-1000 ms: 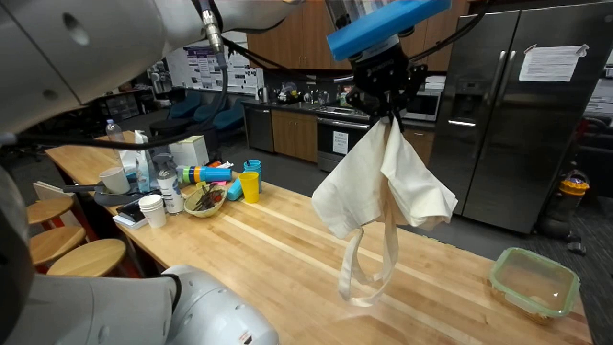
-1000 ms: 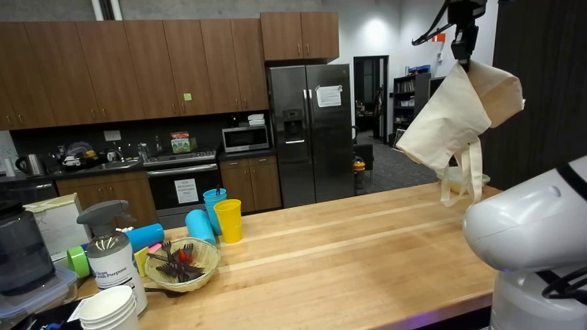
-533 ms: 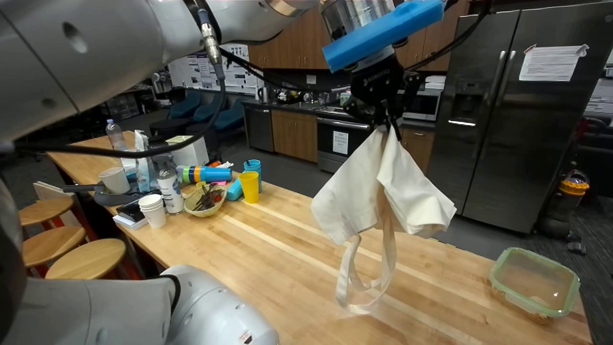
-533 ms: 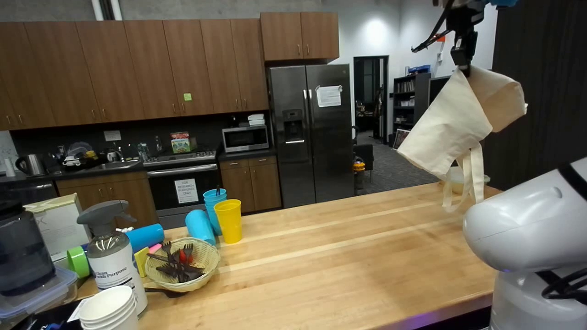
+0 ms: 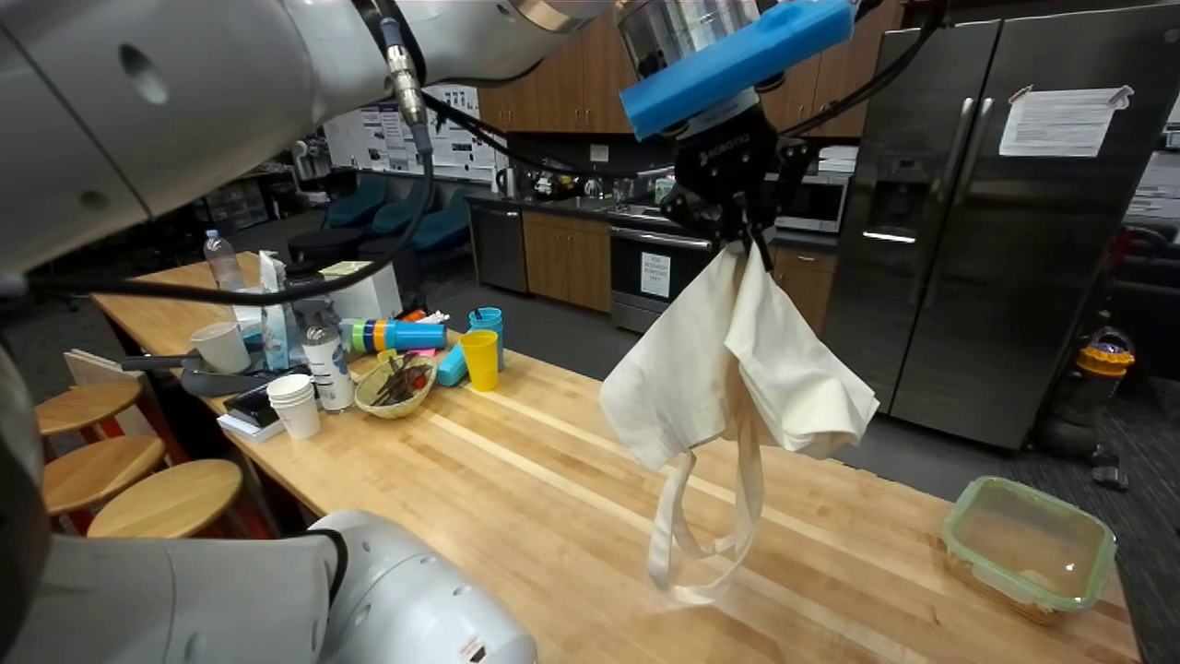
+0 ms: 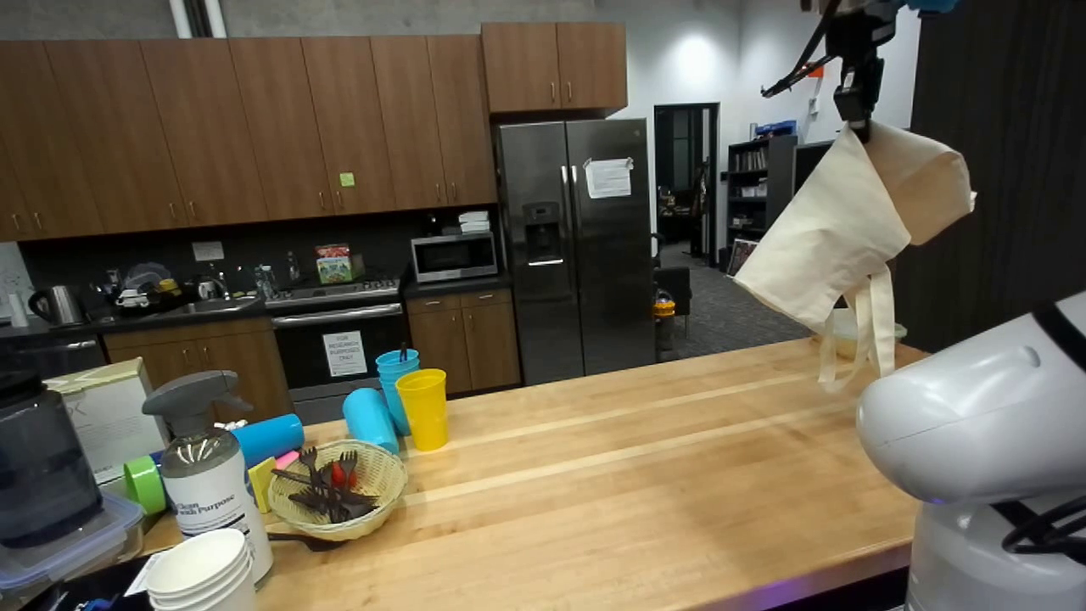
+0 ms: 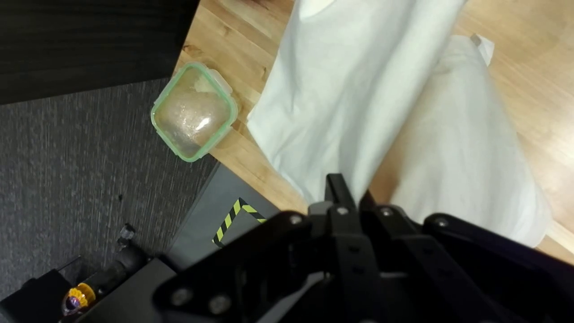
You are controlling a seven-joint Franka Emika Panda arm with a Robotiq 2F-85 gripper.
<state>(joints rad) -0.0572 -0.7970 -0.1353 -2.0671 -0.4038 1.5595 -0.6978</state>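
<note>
My gripper is shut on a cream cloth bag and holds it up above the wooden table. The bag hangs bunched from the fingertips, with two flaps spreading and its looped straps dangling over the tabletop. In an exterior view the gripper pinches the top of the bag at the upper right. In the wrist view the cloth runs between the nearly closed fingers. A glass container with a green-rimmed lid stands on the table nearby; it also shows in the wrist view.
The wooden table lies below. At its far end stand a yellow cup, blue cups, a basket of dark forks, a spray bottle and stacked white cups. A fridge stands beyond.
My gripper and the hanging bag have moved down slightly between one second and half a second ago. Since then nothing has visibly moved.
</note>
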